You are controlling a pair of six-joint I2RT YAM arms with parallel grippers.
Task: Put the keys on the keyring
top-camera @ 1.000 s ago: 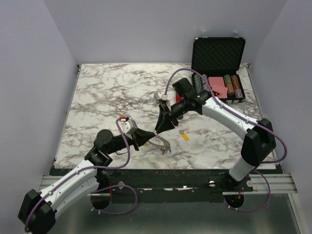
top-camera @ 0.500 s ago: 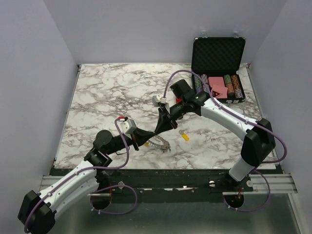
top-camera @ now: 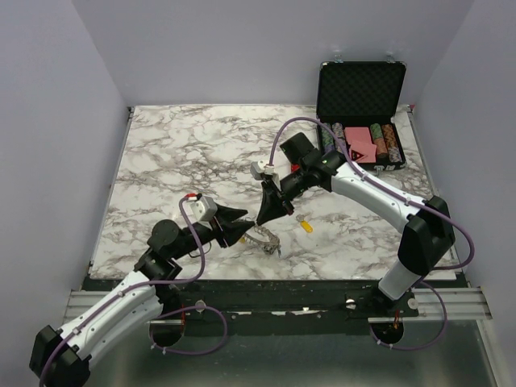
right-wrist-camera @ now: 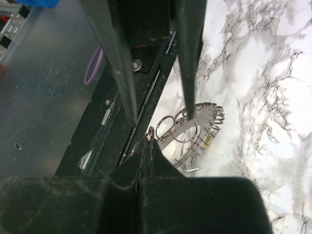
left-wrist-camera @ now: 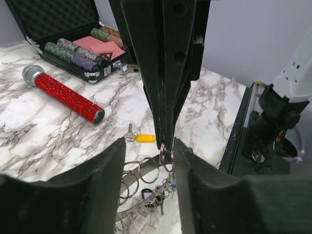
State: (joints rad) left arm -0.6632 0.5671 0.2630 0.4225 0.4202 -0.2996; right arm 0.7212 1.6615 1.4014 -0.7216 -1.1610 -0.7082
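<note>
Keyring [top-camera: 263, 238] in the air over the near part of the table [top-camera: 161, 161], one small loop pinched by the right gripper [top-camera: 260, 219]; left gripper [top-camera: 244, 226] released.

Top view: I see the ring hanging from the right gripper's tips, over the front part of the table. A yellow-headed key [top-camera: 306, 226] lies loose on the marble to its right. Bare marble runs left and far of the ring, and the open case [top-camera: 359, 93] sits in the far right corner. Left wrist view: my left fingers [left-wrist-camera: 97, 180] stand apart, straddling the right gripper's clenched tips. Those tips grasp a loop above the ring. A red cylinder [left-wrist-camera: 68, 97] lies well apart, and the table edge and rail [left-wrist-camera: 243, 131] run close on the right. Right wrist view: the tips are pressed together on the loop. The ring hangs in the air below the tips.
</note>
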